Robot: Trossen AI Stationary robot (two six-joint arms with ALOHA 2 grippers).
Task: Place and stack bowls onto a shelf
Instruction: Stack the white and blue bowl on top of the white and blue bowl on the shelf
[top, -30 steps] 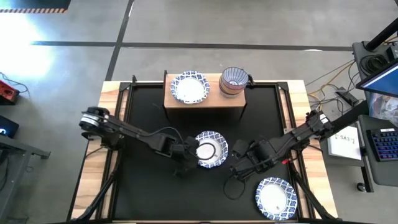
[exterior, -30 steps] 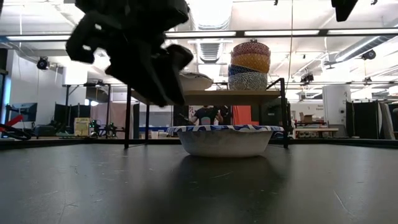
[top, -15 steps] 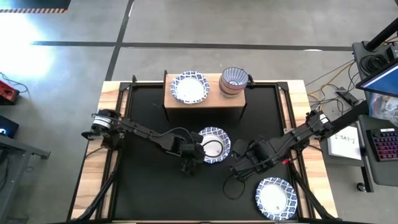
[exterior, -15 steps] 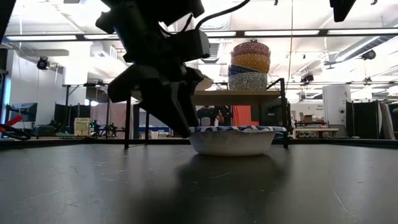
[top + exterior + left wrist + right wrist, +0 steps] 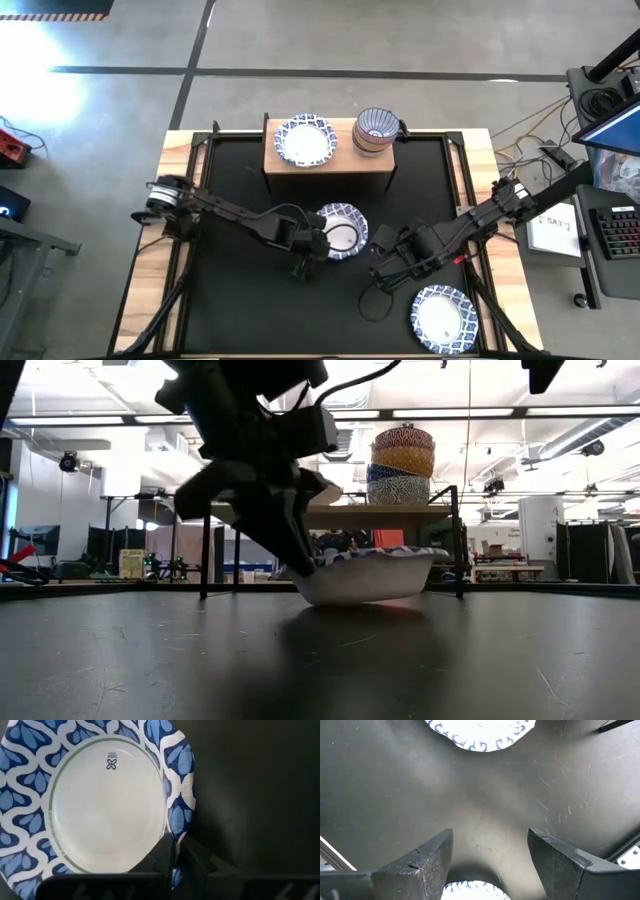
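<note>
The left pincer point(image 5: 314, 247) is pressed together on the left rim of a wide shallow white bowl with a blue-patterned rim point(image 5: 341, 232) at the middle of the black counter point(image 5: 240, 300); in the low view that bowl point(image 5: 365, 574) tilts, its gripped side down and its other edge raised; the left wrist view shows the dark fingers point(image 5: 167, 856) pinching the patterned rim of the bowl point(image 5: 107, 810) from above and below.

The right pincer point(image 5: 380, 268) hangs just right of that bowl with its fingers point(image 5: 427, 857) spread wide and nothing between them; a second white bowl with a blue-patterned rim point(image 5: 441, 318) lies on the near right part of the counter, apart from both pincers.

The small low shelf with a light wooden top board point(image 5: 325, 164) stands at the far middle of the counter; on it rest another white blue-rimmed bowl point(image 5: 304, 140) at the left and, just beside it at the right, a stack of small round bowls point(image 5: 376, 129), with a grey patterned one at the bottom in the low view, then blue, then golden yellow, and a red patterned one on top point(image 5: 403, 437).
</note>
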